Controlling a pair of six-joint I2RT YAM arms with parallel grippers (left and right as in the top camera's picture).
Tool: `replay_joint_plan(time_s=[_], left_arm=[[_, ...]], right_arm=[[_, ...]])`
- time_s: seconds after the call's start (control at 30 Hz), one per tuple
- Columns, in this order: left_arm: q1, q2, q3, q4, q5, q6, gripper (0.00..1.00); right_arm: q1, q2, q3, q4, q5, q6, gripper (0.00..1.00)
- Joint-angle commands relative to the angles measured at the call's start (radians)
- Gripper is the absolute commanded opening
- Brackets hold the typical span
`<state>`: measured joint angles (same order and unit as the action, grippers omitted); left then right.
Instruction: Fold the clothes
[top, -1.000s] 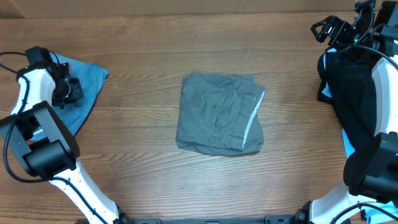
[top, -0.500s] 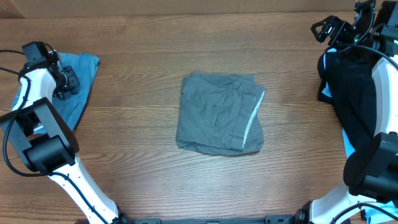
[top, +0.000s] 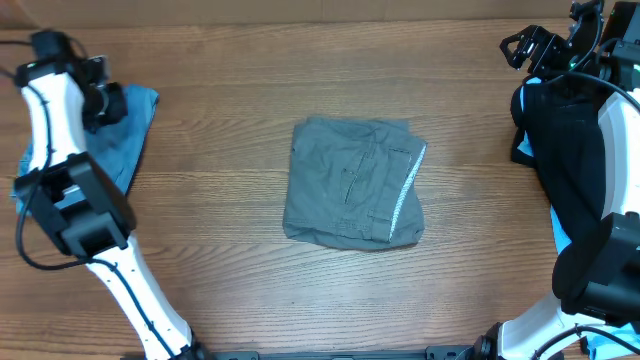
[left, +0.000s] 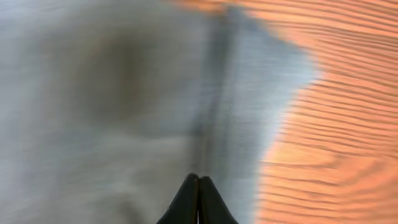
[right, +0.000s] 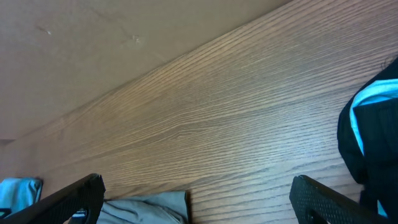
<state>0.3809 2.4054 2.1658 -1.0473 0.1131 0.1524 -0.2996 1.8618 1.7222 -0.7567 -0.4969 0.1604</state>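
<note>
The grey garment (top: 352, 184) lies folded in a rough square at the table's middle, pocket and seams up; its edge shows in the right wrist view (right: 149, 210). My left gripper (top: 104, 102) is shut, fingertips together (left: 199, 180), and hovers over the top of the denim-blue garment (top: 128, 145), which fills the blurred left wrist view (left: 124, 106). Nothing shows between its fingers. My right gripper (top: 524, 45) is open and empty (right: 196, 190) at the far right corner, above bare wood.
A black garment (top: 570, 140) with light blue cloth (top: 562, 232) under it is heaped at the right edge; it also shows in the right wrist view (right: 373, 143). The back wall (right: 93, 50) runs close behind the right gripper.
My left arm has swung toward the far left corner. The denim-blue garment's right corner shifted left early on, then stayed still. The right arm and grey garment have not moved.
</note>
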Motion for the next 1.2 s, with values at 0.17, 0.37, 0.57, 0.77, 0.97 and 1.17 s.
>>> replay_joint_plan(time_s=[0.17,0.37,0.57,0.77,0.97,1.17], left_arm=[[-0.147,0.005,-0.03,0.005,-0.047,0.076,0.04],[-0.149,0.011,-0.133,0.057,-0.105,0.077,0.04],[-0.148,0.011,-0.145,0.079,-0.151,0.081,0.04],[-0.144,0.011,-0.159,0.095,-0.176,0.118,0.04],[-0.13,0.011,-0.168,0.12,-0.227,0.118,0.04],[-0.093,0.011,-0.168,0.149,-0.219,0.117,0.04]], right_arm=[[0.001,-0.003,-0.002,0.002,0.004,-0.001,1.0],[0.001,-0.003,-0.002,0.002,0.004,-0.001,1.0],[0.001,-0.003,-0.002,0.002,0.003,-0.001,1.0],[0.001,-0.003,-0.002,0.002,0.004,-0.001,1.0],[0.001,-0.003,-0.002,0.002,0.004,0.0,1.0],[0.001,-0.003,-0.002,0.002,0.003,-0.001,1.0]])
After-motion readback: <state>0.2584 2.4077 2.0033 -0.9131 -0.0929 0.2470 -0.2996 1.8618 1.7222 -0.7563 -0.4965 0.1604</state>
